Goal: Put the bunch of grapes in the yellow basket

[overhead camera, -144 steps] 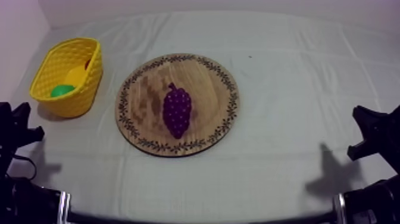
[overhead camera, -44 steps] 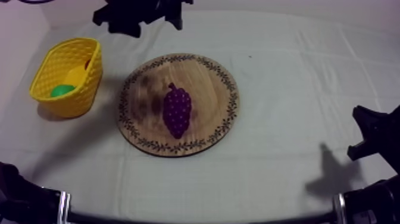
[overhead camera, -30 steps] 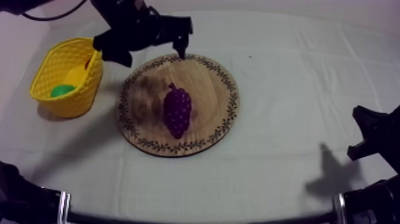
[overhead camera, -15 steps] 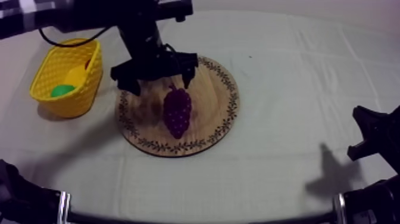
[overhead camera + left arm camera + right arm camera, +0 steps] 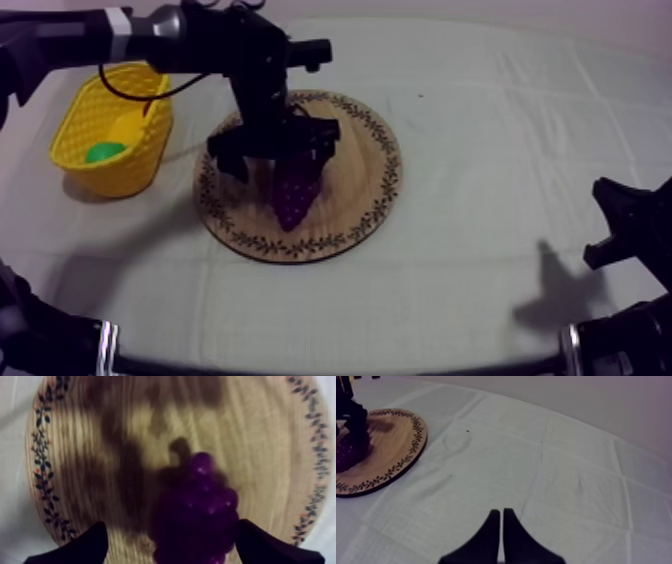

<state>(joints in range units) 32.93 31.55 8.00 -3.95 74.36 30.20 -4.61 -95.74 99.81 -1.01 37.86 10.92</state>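
The purple bunch of grapes (image 5: 292,203) lies in the middle of the round wooden board (image 5: 362,172). My left gripper (image 5: 274,158) hangs right over the bunch's stem end, open, one finger on each side. In the left wrist view the grapes (image 5: 197,511) sit between the two wide-apart fingers (image 5: 75,548) of the left gripper (image 5: 171,526), the right one of which is against the bunch. The yellow basket (image 5: 92,100) stands left of the board. My right gripper (image 5: 501,515) is shut on nothing, low at the table's right side (image 5: 625,225).
Inside the basket lie a green fruit (image 5: 103,152) and a yellow one (image 5: 128,125). From the right wrist view the board (image 5: 396,438) lies far off, with the left arm (image 5: 351,416) standing on it. Bare cloth (image 5: 500,150) spreads between board and right arm.
My left arm has come in from the upper left, crossed the board's far rim and come down over the grapes, fingers now wide apart. The grapes' lower tip has shifted a little to the left; the right arm has not moved.
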